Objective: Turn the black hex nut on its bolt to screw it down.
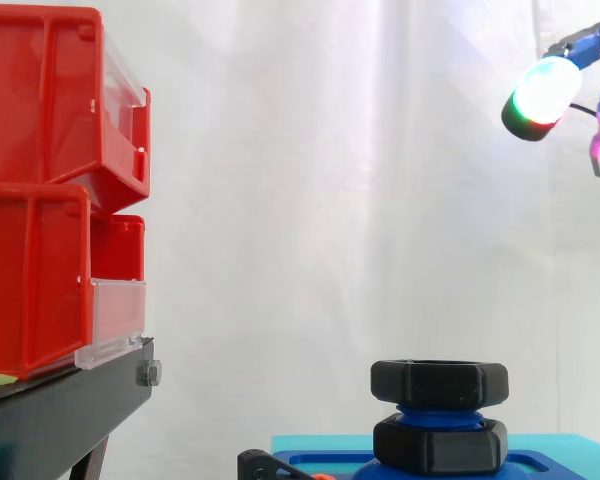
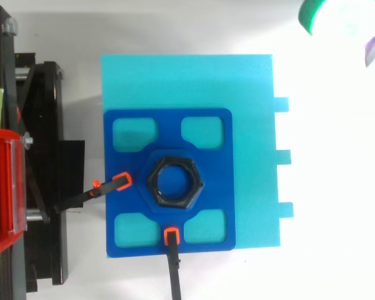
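A black hex nut (image 1: 439, 383) sits high on a blue bolt (image 1: 439, 417), above a second black nut (image 1: 439, 446). The bolt stands at the centre of a dark blue plate (image 2: 206, 122) on a cyan block (image 2: 250, 81). The robot's hand (image 1: 543, 93) is in the side view's upper right corner, well apart from the nut with open air between; the picture's edge cuts it off, but it is open. Red bins (image 1: 40, 190) stand well clear at the left.
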Robot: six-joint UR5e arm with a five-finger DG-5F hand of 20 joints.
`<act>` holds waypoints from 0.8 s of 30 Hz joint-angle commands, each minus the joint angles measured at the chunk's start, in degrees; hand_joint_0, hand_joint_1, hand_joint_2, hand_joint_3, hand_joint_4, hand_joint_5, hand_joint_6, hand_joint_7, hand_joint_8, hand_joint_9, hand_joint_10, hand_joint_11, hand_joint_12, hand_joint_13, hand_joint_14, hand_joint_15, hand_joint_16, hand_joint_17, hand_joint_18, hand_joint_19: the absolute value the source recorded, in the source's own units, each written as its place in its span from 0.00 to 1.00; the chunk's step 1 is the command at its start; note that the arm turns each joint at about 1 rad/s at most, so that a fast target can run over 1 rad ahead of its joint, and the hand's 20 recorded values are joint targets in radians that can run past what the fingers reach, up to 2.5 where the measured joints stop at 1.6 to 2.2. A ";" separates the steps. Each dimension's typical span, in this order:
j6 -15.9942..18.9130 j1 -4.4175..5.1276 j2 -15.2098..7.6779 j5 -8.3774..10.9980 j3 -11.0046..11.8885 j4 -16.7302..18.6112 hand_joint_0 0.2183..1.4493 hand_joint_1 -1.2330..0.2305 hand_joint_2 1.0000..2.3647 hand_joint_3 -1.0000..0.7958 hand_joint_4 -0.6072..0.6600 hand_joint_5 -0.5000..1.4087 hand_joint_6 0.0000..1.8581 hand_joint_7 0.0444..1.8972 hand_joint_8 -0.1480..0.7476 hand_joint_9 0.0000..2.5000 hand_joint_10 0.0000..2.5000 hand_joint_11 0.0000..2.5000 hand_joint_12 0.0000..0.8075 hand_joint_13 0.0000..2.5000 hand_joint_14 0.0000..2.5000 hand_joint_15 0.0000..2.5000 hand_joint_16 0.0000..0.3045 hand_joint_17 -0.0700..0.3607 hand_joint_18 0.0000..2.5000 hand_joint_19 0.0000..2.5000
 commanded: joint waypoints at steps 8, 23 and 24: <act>-3.17 1.73 -3.42 2.61 1.05 2.55 0.28 0.40 0.00 0.28 0.64 0.18 0.27 0.45 0.45 0.31 0.00 0.17 0.39 0.33 0.00 0.13 0.14 0.39 0.34 0.21; -14.07 4.71 -9.57 3.84 7.46 3.96 0.25 0.42 0.00 0.28 0.62 0.17 0.27 0.33 0.44 0.19 0.00 0.00 0.34 0.15 0.00 0.00 0.12 0.36 0.11 0.00; -13.98 4.80 -9.92 3.84 7.46 4.05 0.25 0.42 0.00 0.28 0.62 0.17 0.27 0.32 0.44 0.19 0.00 0.00 0.34 0.15 0.00 0.00 0.12 0.36 0.11 0.00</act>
